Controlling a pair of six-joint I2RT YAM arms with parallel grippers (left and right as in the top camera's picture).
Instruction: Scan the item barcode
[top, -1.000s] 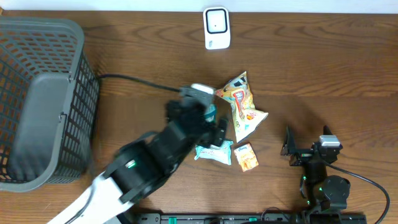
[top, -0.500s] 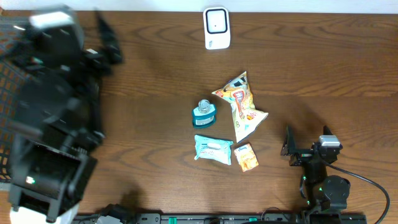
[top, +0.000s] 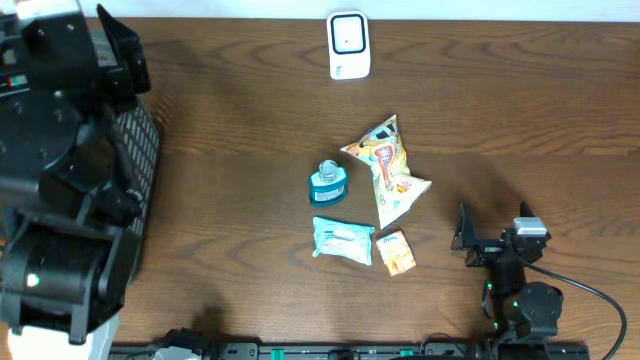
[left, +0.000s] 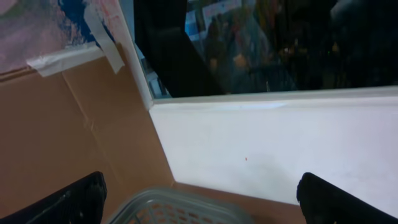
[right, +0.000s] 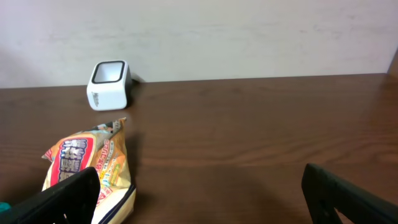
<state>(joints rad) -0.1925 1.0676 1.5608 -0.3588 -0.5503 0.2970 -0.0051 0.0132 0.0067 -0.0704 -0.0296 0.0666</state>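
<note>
Snack bag (top: 388, 170) lies nearest the barcode scanner (top: 349, 45). The left end effector (left: 199, 205) and right end effector (right: 205, 199) both gape empty, so pinch the bag's edge, barcode outward.

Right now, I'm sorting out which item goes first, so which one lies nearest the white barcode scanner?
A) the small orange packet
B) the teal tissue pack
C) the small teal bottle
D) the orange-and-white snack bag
D: in the overhead view the snack bag reaches furthest up the table toward the barcode scanner, closer than anything else lying there.
</note>
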